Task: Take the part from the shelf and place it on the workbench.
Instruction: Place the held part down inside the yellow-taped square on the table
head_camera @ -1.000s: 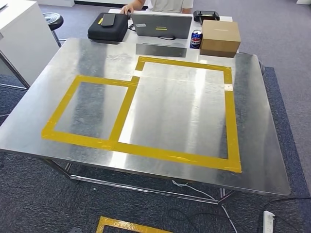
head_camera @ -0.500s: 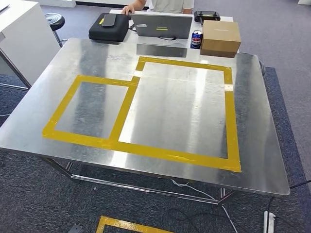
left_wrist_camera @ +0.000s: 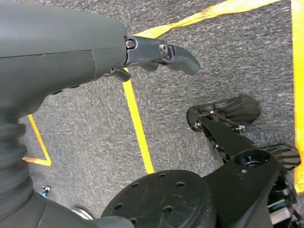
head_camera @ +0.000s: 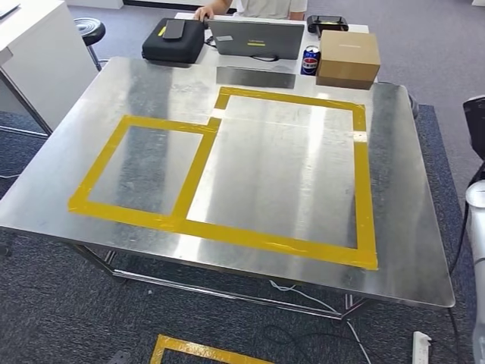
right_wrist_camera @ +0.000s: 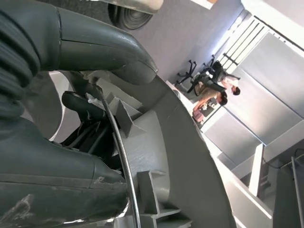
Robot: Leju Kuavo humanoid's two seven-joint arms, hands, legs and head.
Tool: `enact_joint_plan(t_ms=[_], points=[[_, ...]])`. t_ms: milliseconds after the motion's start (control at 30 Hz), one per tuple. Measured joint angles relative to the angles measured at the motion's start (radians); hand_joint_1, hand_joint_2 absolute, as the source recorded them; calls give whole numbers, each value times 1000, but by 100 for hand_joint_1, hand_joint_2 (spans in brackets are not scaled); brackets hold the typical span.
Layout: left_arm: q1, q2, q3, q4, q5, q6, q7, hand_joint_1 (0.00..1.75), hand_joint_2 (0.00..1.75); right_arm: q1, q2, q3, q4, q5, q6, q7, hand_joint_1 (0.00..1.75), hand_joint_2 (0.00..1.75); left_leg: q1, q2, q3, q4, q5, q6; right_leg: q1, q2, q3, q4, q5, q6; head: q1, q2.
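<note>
The part (right_wrist_camera: 172,156) is a large grey moulded piece with ribs, and in the right wrist view my right hand (right_wrist_camera: 90,109) grips it, thumb (right_wrist_camera: 107,52) over its edge and dark fingers inside. The steel workbench (head_camera: 400,227) lies ahead, marked with a small yellow-taped square (head_camera: 143,171) and a larger taped rectangle (head_camera: 280,174), both bare. My silver right arm (head_camera: 477,227) comes in at the head view's right edge, beside the bench. My left hand (left_wrist_camera: 157,52) hangs over the grey carpet, its fingers stretched out and holding nothing.
Beyond the bench stands a table with a laptop (head_camera: 255,38), a black bag (head_camera: 171,42), a cola can (head_camera: 310,61) and a cardboard box (head_camera: 348,59); a person (head_camera: 251,7) sits there. A white cabinet (head_camera: 34,61) stands left. A power strip (head_camera: 420,345) lies on the floor.
My right arm has come into the head view at the right edge. The whole picture has shifted slightly, so the camera moved; nothing on the bench changed.
</note>
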Motion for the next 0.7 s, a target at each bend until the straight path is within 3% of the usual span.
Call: enact_joint_plan(t_ms=[233,400,467,600,700], points=[[1,5,-1,0,-6,7,-23,0,175,-24,40,41,29,25,-5,2,175,175,0,0,-3,0,-1,0,-1,1,-1,0,0,0,0,0],[-5,9,-6,0,-18,-3,-32,0,175,-39,145,90,37,38,-8,-15,175,175,1,2,-1,-1,0,-1,0,3,-2,0,0,-1,0,0],[-7,10,-7,0,-24,-6,-26,0,175,-47,191,130,47,109,-1,26,175,175,1,2,-2,-1,1,-2,1,4,-4,0,1,-2,0,0],[-9,11,-7,0,-27,2,-13,0,175,-98,266,277,114,337,15,191,175,175,2,2,-4,-1,4,-6,2,3,-6,0,3,-4,0,0],[-9,11,-8,0,-35,4,-10,0,175,-134,305,358,155,392,55,230,175,175,3,1,-4,-1,4,-7,3,3,-6,0,3,-5,0,0]])
